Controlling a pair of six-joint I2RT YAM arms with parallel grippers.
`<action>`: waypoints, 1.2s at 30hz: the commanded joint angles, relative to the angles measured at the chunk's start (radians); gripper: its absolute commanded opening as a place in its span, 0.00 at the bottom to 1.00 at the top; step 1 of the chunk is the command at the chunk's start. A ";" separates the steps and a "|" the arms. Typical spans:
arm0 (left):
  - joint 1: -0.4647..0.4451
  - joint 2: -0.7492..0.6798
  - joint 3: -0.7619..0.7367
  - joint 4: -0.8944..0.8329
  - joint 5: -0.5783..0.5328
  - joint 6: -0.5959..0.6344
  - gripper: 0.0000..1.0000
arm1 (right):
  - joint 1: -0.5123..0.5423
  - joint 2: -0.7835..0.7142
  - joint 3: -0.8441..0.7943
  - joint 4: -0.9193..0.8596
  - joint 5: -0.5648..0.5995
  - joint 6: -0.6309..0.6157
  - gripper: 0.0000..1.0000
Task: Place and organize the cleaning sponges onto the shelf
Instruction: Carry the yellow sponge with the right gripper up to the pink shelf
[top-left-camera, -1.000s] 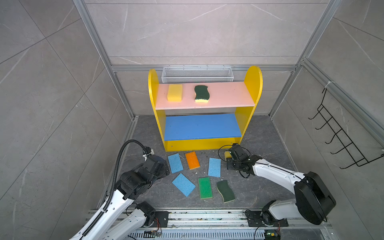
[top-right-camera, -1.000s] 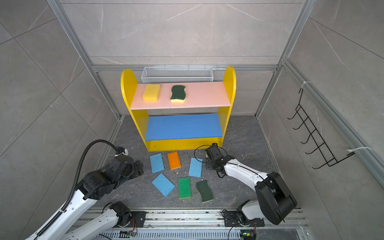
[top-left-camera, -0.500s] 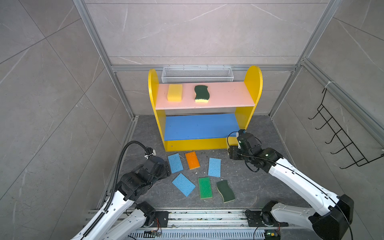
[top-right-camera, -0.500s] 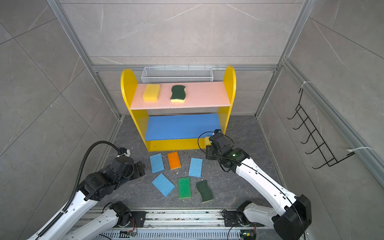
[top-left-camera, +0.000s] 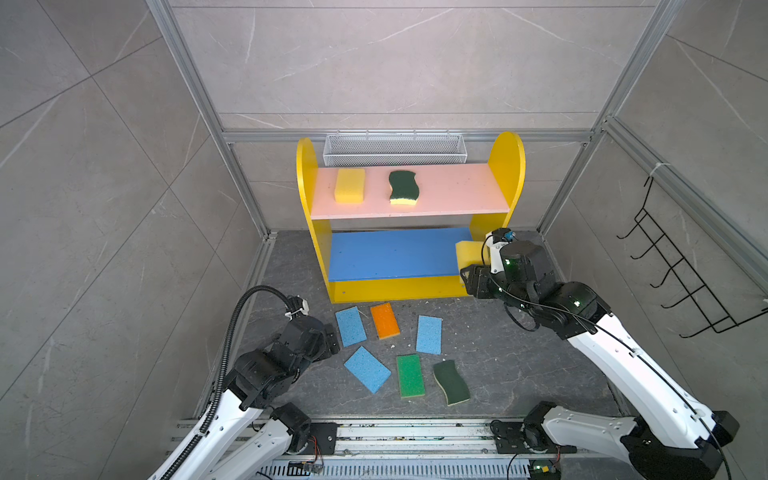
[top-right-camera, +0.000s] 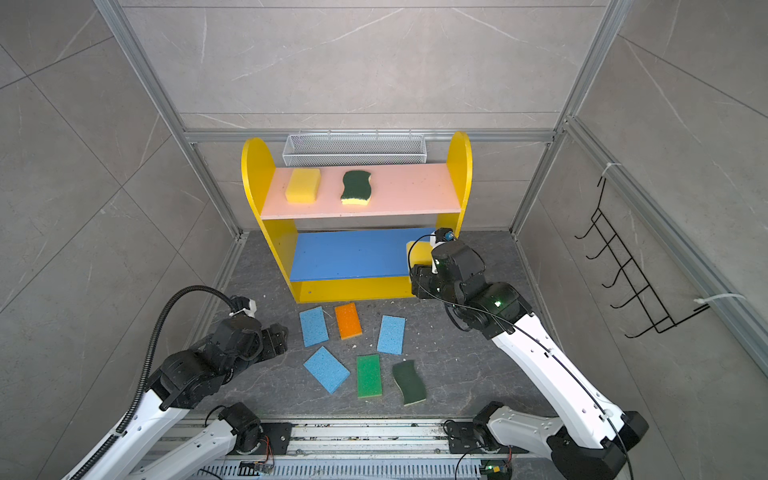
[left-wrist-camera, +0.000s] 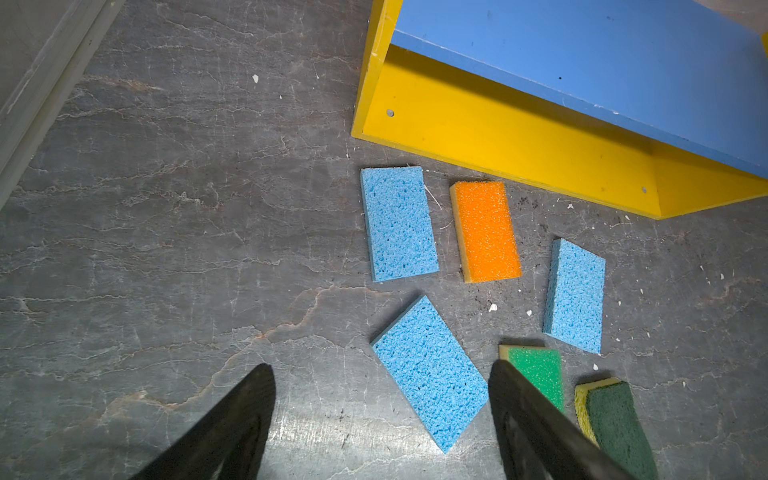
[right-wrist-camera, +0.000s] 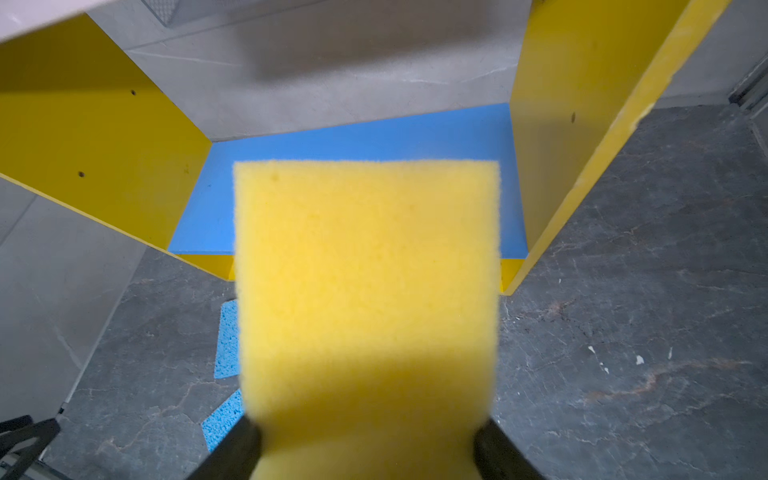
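My right gripper (right-wrist-camera: 365, 436) is shut on a thick yellow sponge (right-wrist-camera: 365, 291), held in the air at the right end of the shelf's blue middle board (top-left-camera: 386, 253). On the pink upper board (top-left-camera: 457, 187) lie another yellow sponge (top-left-camera: 350, 185) and a wavy dark-green scourer (top-left-camera: 403, 188). In front of the shelf, on the floor, lie three light blue sponges (top-left-camera: 350, 326) (top-left-camera: 429, 334) (top-left-camera: 367, 369), an orange one (top-left-camera: 385, 320), a bright green one (top-left-camera: 410, 375) and a second scourer (top-left-camera: 451, 382). My left gripper (left-wrist-camera: 381, 370) hovers open and empty just left of the blue sponges.
A white wire mesh basket (top-left-camera: 394, 149) hangs on the back wall behind the shelf. A black wire hook rack (top-left-camera: 681, 270) is on the right wall. Aluminium posts frame the corners. The arms' base rail (top-left-camera: 415, 432) runs along the front edge.
The right arm has risen from the floor by the shelf's front right corner, carrying the yellow sponge up and back to the blue board. The left arm has barely moved.
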 joint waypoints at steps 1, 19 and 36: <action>0.000 -0.005 0.017 0.014 -0.014 0.018 0.83 | 0.006 0.010 0.079 -0.026 0.025 -0.037 0.62; 0.001 -0.046 0.024 -0.036 -0.047 0.010 0.83 | 0.006 0.221 0.376 0.133 -0.009 -0.124 0.62; 0.001 -0.032 0.019 -0.026 -0.060 -0.004 0.83 | 0.005 0.390 0.574 0.178 0.143 -0.251 0.64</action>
